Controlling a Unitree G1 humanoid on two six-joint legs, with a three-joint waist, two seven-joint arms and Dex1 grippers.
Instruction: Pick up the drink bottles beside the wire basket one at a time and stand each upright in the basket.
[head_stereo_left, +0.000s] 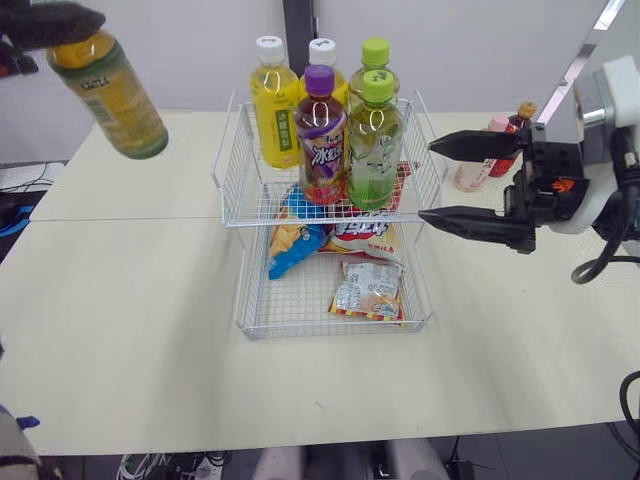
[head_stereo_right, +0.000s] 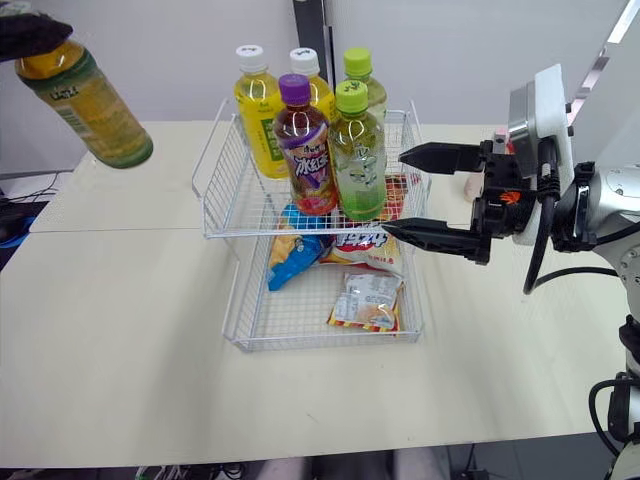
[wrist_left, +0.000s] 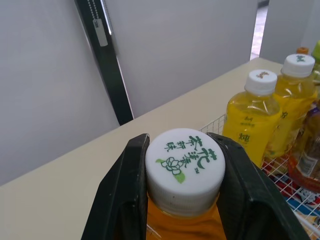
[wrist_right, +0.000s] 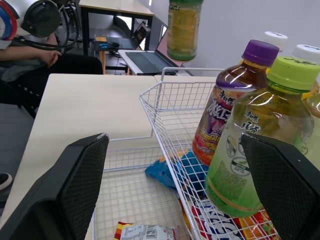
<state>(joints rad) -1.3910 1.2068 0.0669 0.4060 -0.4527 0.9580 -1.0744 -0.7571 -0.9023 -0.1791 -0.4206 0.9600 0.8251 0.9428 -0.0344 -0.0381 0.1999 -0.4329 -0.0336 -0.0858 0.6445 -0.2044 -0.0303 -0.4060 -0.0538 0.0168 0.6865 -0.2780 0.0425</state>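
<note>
One bottle hangs in left end effector.

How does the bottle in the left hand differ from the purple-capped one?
The held bottle is white-capped and tilted in the air, gripped by the left hand; the purple-capped bottle stands upright in the basket. Held bottle's label is green, the other's purple. Both are capped.

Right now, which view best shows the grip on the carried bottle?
Left wrist view: the left end effector grips the bottle at its white cap. The eye views show it tilted, up left of the wire basket; the right wrist view, its lower body.
</note>
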